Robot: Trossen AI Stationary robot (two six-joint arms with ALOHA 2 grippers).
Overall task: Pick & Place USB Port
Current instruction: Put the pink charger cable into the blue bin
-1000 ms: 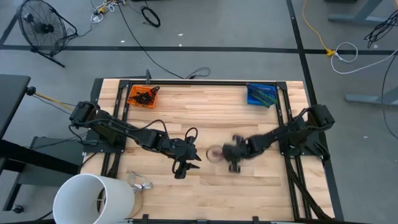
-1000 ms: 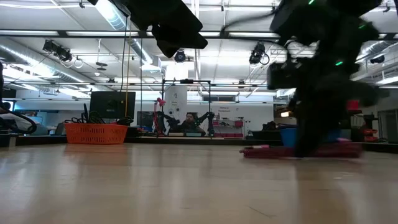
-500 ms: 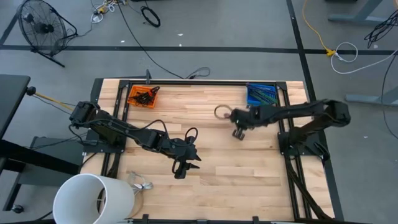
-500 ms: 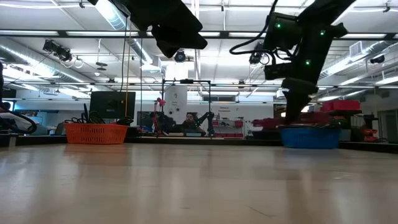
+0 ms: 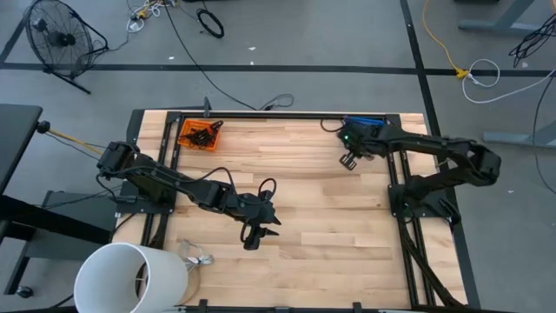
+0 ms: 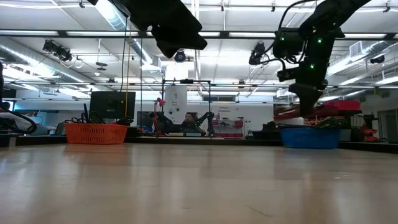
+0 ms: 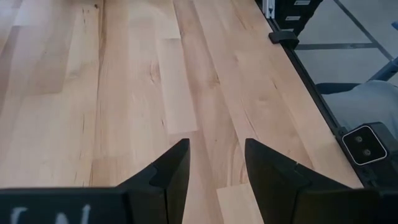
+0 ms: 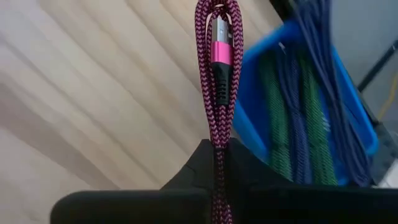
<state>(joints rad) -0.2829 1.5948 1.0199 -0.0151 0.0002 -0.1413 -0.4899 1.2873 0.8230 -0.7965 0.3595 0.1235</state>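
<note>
Braided, cloth-like magenta cable (image 8: 218, 93) with metal plug, seemingly plastic blue bin (image 8: 298, 118), matt planked wooden table (image 5: 287, 174).

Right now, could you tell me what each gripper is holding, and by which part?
Right gripper: folded pink braided USB cable, pinched below its connector. Left gripper: nothing.

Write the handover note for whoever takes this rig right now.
Right end effector: shut on the pink braided USB cable, held in the air beside the blue bin at the table's far right corner.
Left end effector: open, empty, over the bare table near the middle.
Orange bin: far left corner, holding dark cables.
Done: cable picked up and carried to the blue bin.
Left: move over the bin and release.
</note>
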